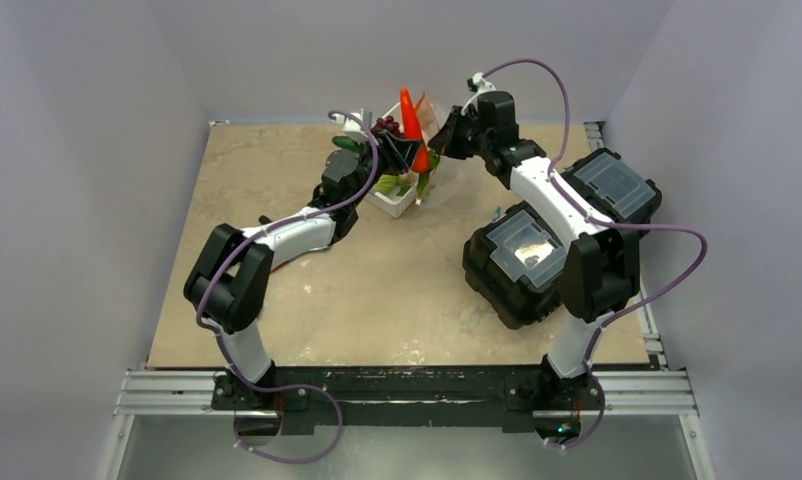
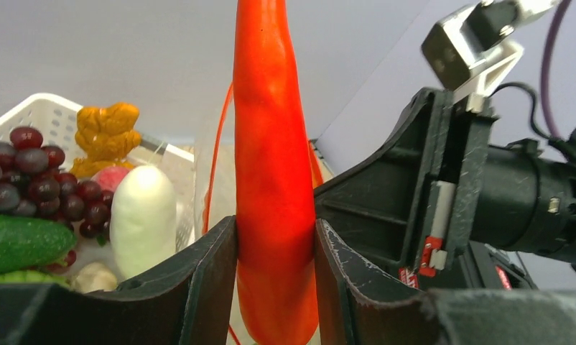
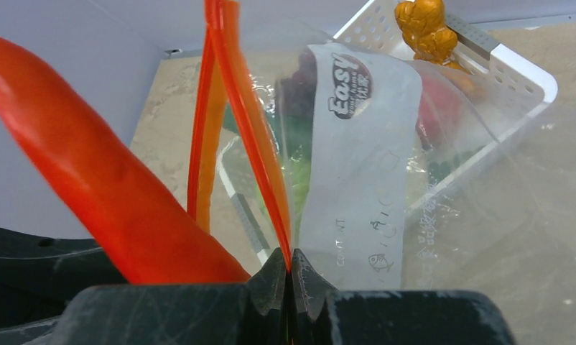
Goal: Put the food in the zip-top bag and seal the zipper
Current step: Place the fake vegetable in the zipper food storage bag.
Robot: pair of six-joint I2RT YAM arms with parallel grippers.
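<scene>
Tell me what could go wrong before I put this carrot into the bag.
The right gripper pinches the zipper at one spot only, so the zip-top bag gapes narrowly; the carrot may catch the zipper. The left gripper holds the carrot near its lower end; it could pivot or slip.

- Right of my left gripper (image 2: pixel 276 248), the right gripper (image 1: pixel 439 138) sits close, blocking me.
- To its left, a white slotted plastic basket (image 2: pixel 48 118) crowds in.
- Behind both tools, I see a plain grey wall.

The long red-orange toy carrot (image 2: pixel 274 180) in my left pincer (image 2: pixel 276 248) runs off the top edge; the clear crinkly plastic bag (image 3: pixel 357 180) blurs the food (image 3: pixel 297 86) behind it.
</scene>
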